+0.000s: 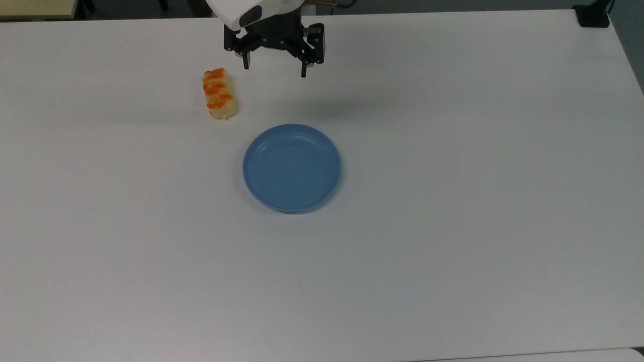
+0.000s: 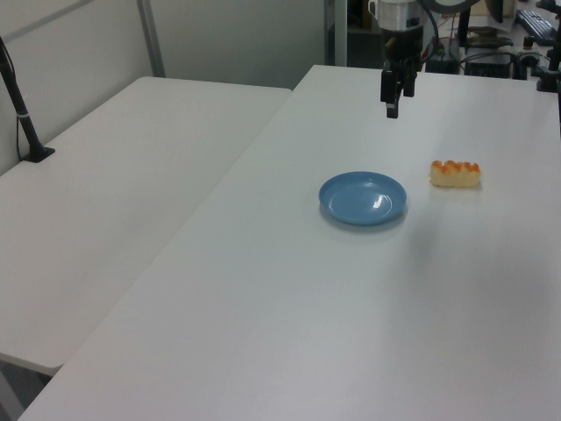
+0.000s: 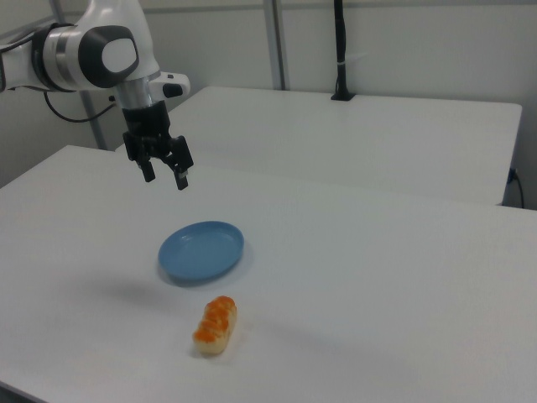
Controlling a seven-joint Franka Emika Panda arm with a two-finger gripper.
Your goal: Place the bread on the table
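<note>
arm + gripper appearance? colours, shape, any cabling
The arm has glossy white rounded shells, with dark grey joint bands and a round grey cap on the side of one joint. The gripper is matte black, an angular body with two short, stubby black fingers. A dark cable loops behind the arm in the right view, and more cabling trails near the arm's upper part in the left view.

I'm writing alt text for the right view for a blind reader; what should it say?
A white robot arm holds its open black gripper in the air above a white table. Below it sits an empty blue plate, and nearer the camera a small orange-topped bread lies on the table, apart from the plate.
</note>
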